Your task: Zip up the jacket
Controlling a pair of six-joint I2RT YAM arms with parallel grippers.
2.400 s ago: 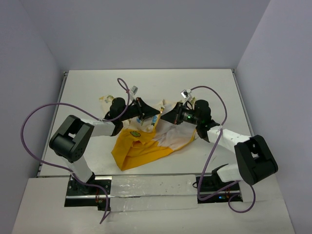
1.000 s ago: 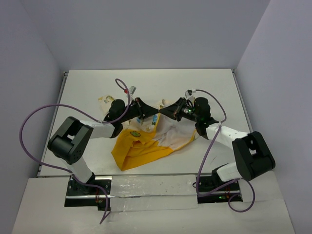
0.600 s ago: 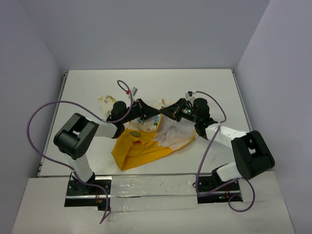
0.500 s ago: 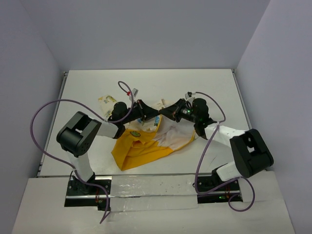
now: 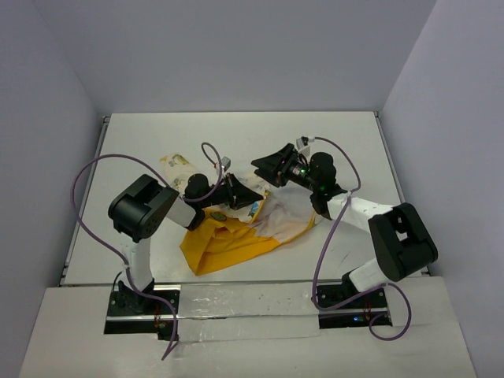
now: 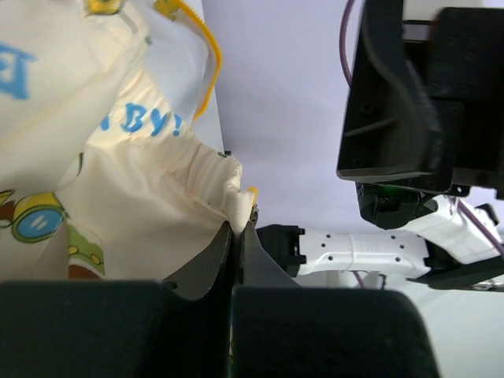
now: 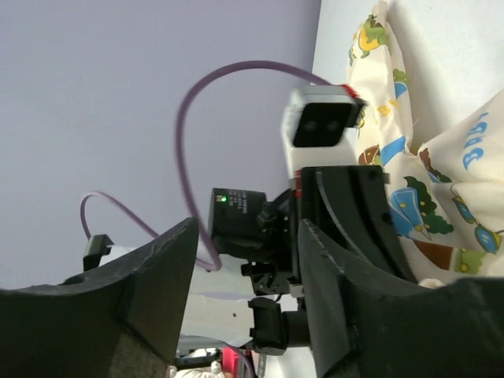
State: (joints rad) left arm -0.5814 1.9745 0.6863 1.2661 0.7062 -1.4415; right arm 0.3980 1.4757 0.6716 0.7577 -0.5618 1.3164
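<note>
left arm point(image 5: 179, 211): mine, low over table point(image 5: 142, 142), reaching right
left gripper point(image 6: 236, 235): pinched tight on jacket point(image 5: 236, 236) cream edge
right gripper point(image 7: 246, 236): hovers above jacket, fingers spread, holding nothing
jacket: crumpled mid-table, yellow side up

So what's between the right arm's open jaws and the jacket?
The left arm's black wrist, whose jaws pinch the jacket, as the right wrist view shows.
</note>
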